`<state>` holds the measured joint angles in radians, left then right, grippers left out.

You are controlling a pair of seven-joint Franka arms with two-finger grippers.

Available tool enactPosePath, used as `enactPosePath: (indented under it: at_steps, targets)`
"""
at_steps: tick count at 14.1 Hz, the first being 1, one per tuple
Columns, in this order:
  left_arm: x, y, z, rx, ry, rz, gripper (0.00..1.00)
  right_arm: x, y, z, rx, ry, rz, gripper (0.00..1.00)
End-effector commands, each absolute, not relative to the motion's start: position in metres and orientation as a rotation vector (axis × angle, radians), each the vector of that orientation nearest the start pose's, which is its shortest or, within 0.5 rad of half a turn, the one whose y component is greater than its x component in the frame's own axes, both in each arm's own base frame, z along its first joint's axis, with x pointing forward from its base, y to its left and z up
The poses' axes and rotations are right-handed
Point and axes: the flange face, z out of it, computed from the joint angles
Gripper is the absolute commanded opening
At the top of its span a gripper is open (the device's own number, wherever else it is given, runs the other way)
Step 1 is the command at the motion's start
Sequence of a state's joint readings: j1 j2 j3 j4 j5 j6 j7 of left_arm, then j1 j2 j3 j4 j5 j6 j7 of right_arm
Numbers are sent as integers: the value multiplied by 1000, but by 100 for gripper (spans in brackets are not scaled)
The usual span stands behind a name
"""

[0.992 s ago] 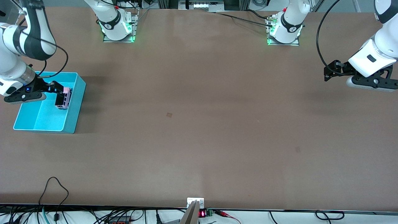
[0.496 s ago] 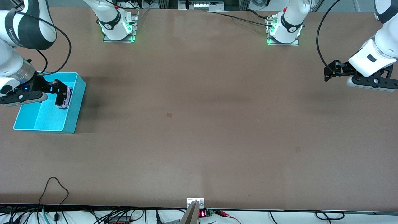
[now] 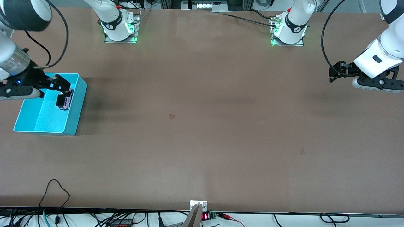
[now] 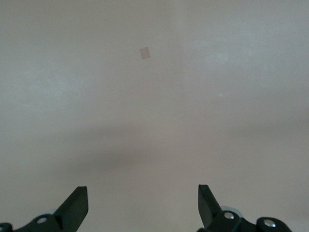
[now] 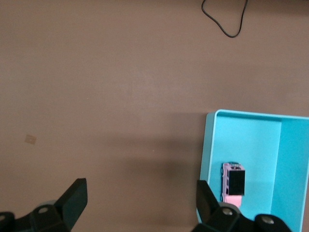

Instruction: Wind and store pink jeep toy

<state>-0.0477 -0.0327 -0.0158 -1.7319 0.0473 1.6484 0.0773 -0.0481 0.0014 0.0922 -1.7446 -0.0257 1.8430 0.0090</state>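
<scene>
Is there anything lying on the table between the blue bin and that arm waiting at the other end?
No. In the front view only bare brown table separates the turquoise bin from the waiting left gripper.

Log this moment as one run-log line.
stage: jeep stored | pink jeep toy: in turquoise bin | right gripper: open, above bin | left gripper: open, waiting at left arm's end of table

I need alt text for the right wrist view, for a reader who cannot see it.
A tiny pastel-pink toy jeep with a black roof lies inside an open turquoise plastic bin on a brown table. The right hand, open and empty, is above the bin's edge.
</scene>
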Motion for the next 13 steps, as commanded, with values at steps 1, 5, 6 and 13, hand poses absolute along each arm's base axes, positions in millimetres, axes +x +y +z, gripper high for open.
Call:
enactPosePath:
  at_steps: [1,5,6,13]
  targets:
    - [541,-31,581,-3095,205,79,100,570,28,603,-3143,-14,-162,100]
    - [541,-31,581,-3095,205,79,100,563,30,615,-3145,44,-119,100]
    - [541,-31,581,-3095,205,79,100,556,37,624,-3145,42,-127,100]
    - [541,-31,581,-3095,205,79,100,555,35,627,-3145,37,-136,100]
